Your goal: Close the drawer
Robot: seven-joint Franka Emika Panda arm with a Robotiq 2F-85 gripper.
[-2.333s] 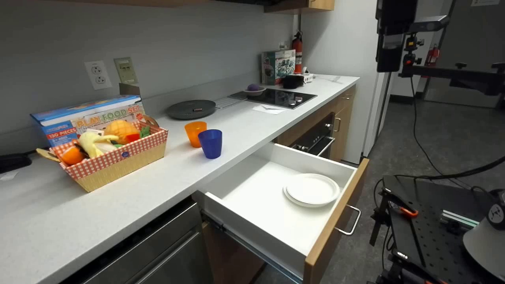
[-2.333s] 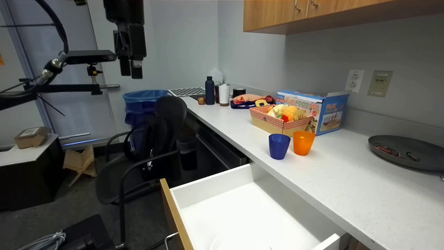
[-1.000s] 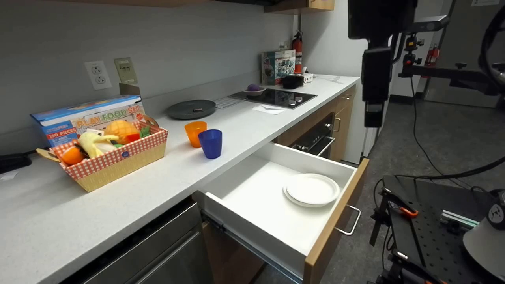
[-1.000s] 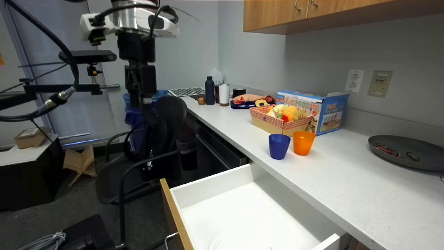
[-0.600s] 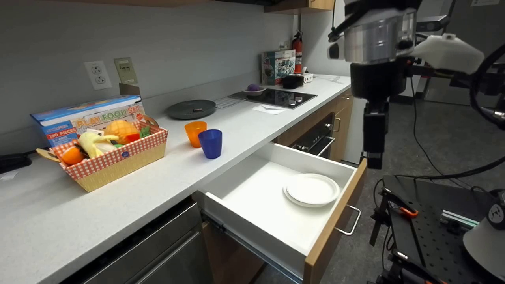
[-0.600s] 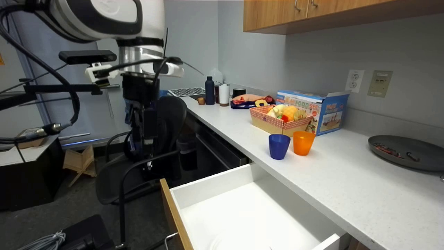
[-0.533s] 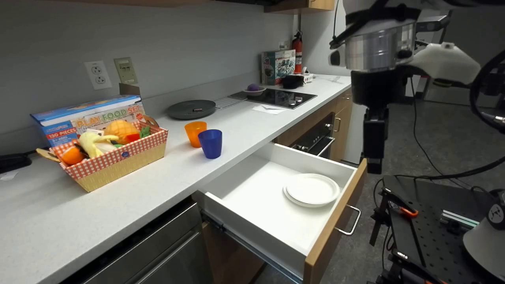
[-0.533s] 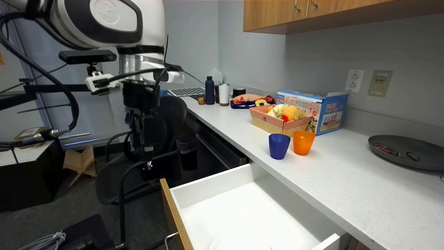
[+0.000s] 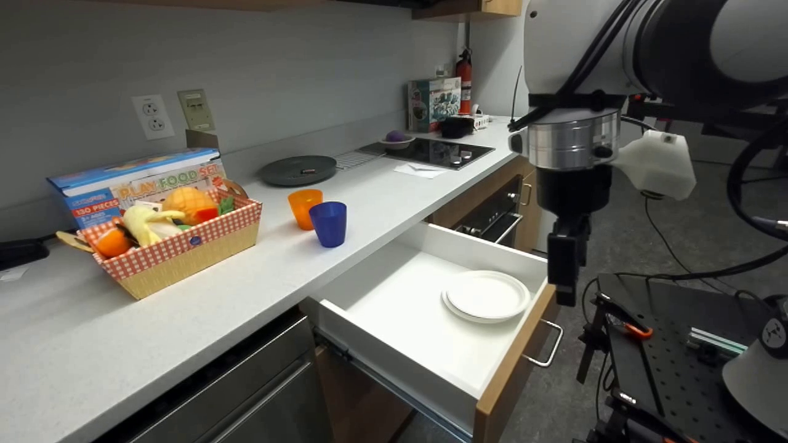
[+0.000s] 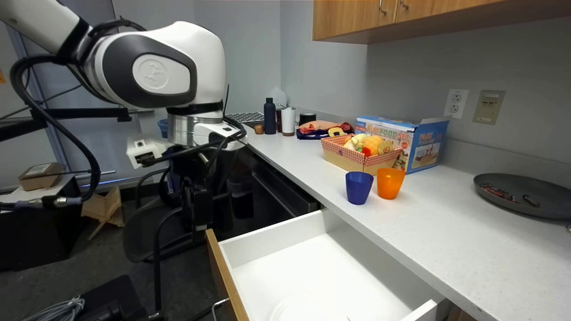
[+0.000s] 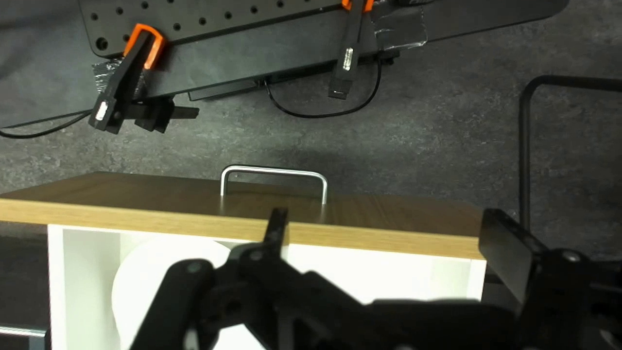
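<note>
Counter (image 9: 375,194): toy food (image 9: 184,203) in basket (image 9: 197,261). Open drawer (image 9: 400,292): 2 plates (image 9: 488,295). End effector (image 11: 388,228) spread.

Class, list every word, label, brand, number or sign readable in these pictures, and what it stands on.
"PLAY FOOD SET": on the blue box's front
"130 PIECES": on the same box's blue patch
"PLAY", as far as legible: on its end panel
Too small or blurred to read: the lines above and below "130 PIECES"; any print on the basket badge, the teal box, the fire extinguisher, the round arm emblem and the cardboard box.
</note>
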